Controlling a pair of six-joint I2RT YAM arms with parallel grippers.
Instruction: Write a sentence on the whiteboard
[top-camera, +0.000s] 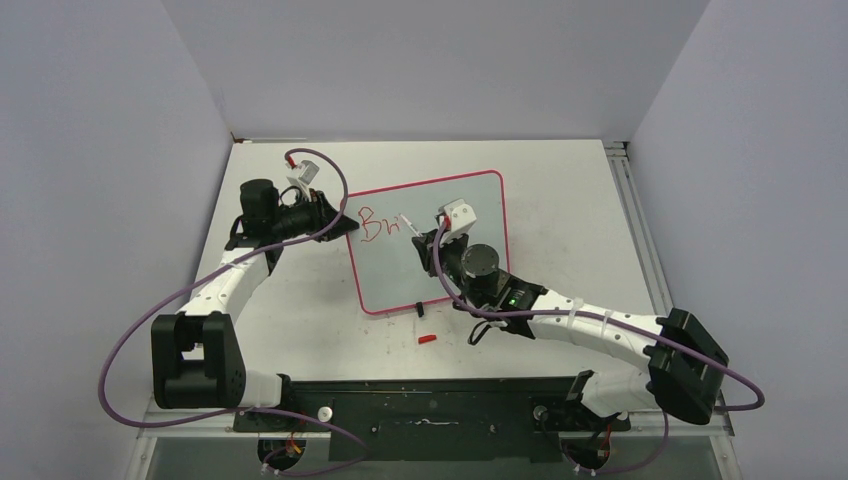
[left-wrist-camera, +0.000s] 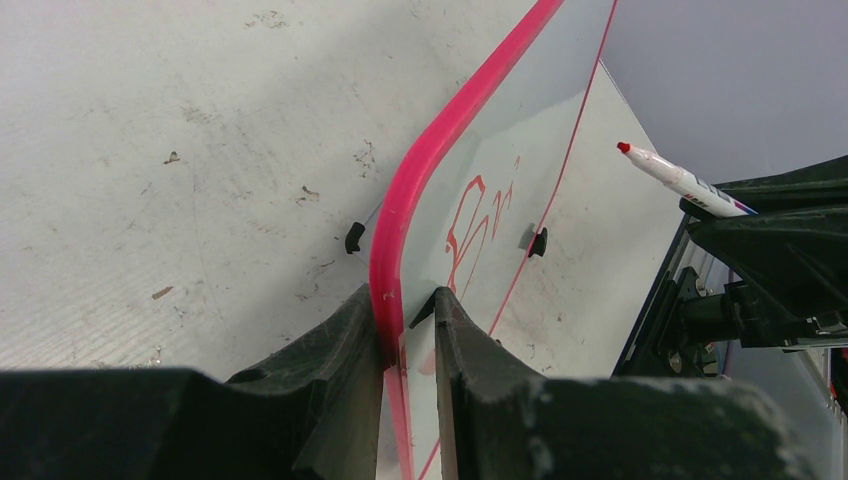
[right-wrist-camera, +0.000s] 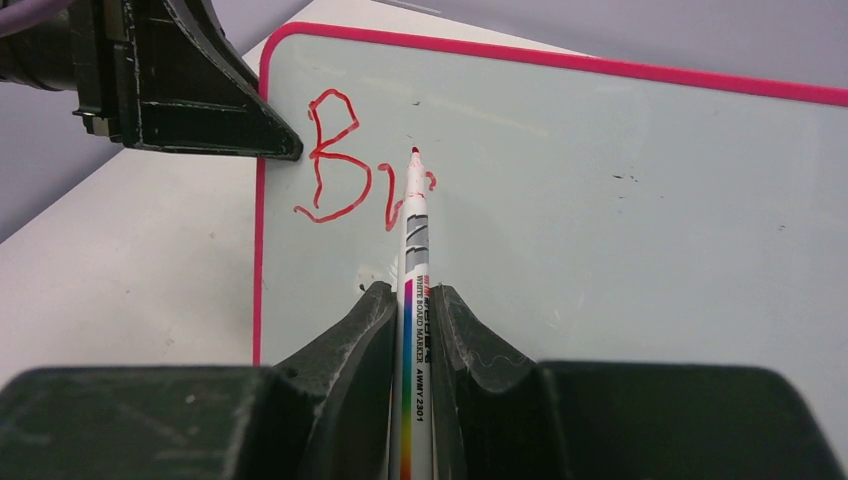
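Note:
The whiteboard with its pink-red frame stands at a slant on the table. Red lettering near its upper left reads "Bri" only; it also shows in the right wrist view and the left wrist view. My left gripper is shut on the board's left edge, one finger each side of the frame. My right gripper is shut on a white board marker. Its red tip is at the last letter. The marker also shows in the left wrist view.
A small red marker cap lies on the table in front of the board's near edge. The board's black feet show at its edge. Grey walls close the table at the back and sides; a metal rail runs along the right.

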